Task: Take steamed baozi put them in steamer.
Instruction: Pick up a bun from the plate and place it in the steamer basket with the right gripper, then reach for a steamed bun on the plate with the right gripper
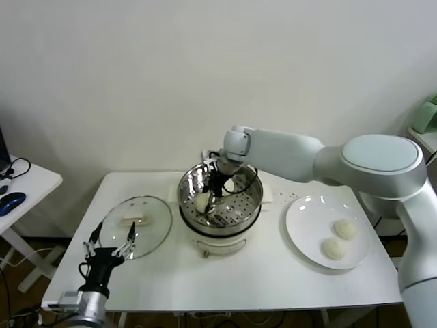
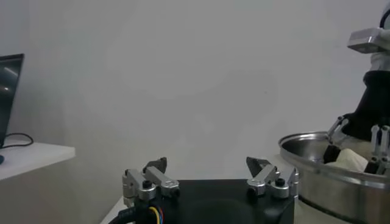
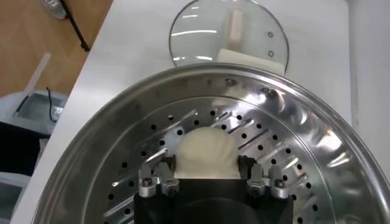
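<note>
The steamer (image 1: 254, 198) is a shiny steel basket with a perforated floor, standing on a cream pot base at the table's middle. My right gripper (image 1: 210, 200) reaches down into it. Its fingers are opening around a cream-white baozi (image 3: 206, 152), which sits low over the perforated floor (image 3: 304, 128). In the left wrist view the same baozi (image 2: 352, 159) shows inside the steamer's rim (image 2: 317, 176). Two more baozi (image 1: 345, 229) (image 1: 334, 248) lie on the white plate (image 1: 300, 219) at the right. My left gripper (image 1: 108, 244) waits open near the front left edge, holding nothing (image 2: 207, 164).
A round glass lid (image 1: 153, 212) with a white handle lies flat on the table left of the steamer, just beyond my left gripper. A side table with cables and a blue mouse (image 1: 12, 201) stands at the far left.
</note>
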